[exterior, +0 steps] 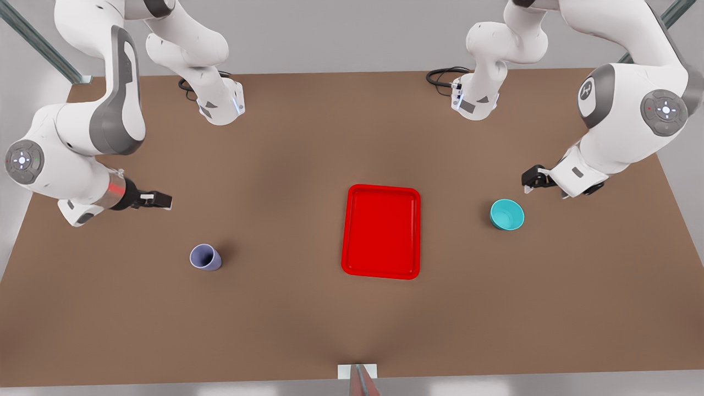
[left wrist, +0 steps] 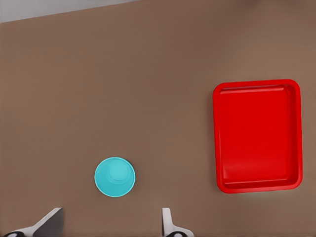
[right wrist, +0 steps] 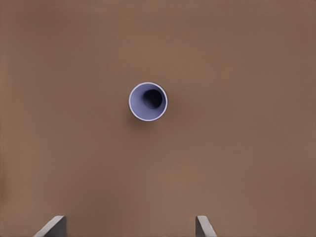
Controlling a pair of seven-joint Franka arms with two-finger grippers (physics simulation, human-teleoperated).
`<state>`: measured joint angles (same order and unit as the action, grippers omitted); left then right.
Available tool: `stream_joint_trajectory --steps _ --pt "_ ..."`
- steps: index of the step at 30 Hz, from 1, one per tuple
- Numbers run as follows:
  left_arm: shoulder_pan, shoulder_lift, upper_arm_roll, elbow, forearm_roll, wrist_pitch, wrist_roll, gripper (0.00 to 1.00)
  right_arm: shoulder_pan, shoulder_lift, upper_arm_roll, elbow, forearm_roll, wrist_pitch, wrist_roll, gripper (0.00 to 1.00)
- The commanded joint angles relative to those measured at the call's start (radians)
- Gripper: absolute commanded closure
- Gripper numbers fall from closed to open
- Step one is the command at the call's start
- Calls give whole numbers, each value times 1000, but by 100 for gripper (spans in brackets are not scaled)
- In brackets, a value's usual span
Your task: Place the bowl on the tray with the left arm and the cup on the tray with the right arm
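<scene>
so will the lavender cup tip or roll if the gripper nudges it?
Possibly. The cup stands upright, taller than wide and narrowing toward its base, so a high push may topple it. Once down, its round tapered wall would probably roll in an arc. It looks rigid.

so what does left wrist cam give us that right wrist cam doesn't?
Left wrist view: the teal bowl upright on the table, just ahead of the open left gripper, with the red tray off to one side, nothing on it.

Right wrist view: the lavender cup, upright and standing alone, well ahead of the open right gripper.

Both: the brown table seen from above, two spread fingertips at the frame edge, and a target object not yet grasped.
</scene>
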<state>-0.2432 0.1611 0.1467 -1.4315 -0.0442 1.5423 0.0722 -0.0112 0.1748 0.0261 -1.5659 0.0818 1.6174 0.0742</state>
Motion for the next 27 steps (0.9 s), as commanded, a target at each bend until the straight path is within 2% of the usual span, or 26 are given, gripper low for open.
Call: stream_joint_trajectory --steps 1,2,3,5,8,10,11,13,18,24,25,26,27 --pt "1 0 1 -4 1 -1 0 0 -3 0 0 -6 -2 33 -5 0" --pt "1 0 8 -15 3 -1 0 0 -1 0 0 -10 -2 42 -24 0" --pt "4 1 60 -67 1 -1 -3 0 -3 0 0 -17 -2 72 -27 0" --pt "45 40 85 -283 -3 56 -8 0 -4 2 0 -22 -1 87 -27 0" --pt "127 60 83 -564 -60 383 60 0 -3 0 0 -23 -1 82 -28 0" --pt "212 129 83 -584 -140 429 334 0 -4 0 0 -23 -1 76 -28 0" --pt "219 132 83 -648 -141 531 371 0 -4 0 0 -23 -1 76 -28 0" --pt "219 139 83 -688 -143 567 463 0 -6 0 0 -23 1 73 -28 0" --pt "219 227 68 -698 -201 670 485 0 -13 2 0 -23 1 72 -53 0" --pt "212 291 42 -688 -238 687 483 0 -13 2 0 -23 3 64 -57 0" --pt "212 293 42 -684 -238 687 482 8 -13 2 0 -23 3 64 -57 0" --pt "212 294 42 -681 -238 685 482 43 -13 2 0 -23 3 64 -57 0" --pt "212 293 40 -681 -237 683 477 65 -15 2 0 -23 3 64 -57 0"
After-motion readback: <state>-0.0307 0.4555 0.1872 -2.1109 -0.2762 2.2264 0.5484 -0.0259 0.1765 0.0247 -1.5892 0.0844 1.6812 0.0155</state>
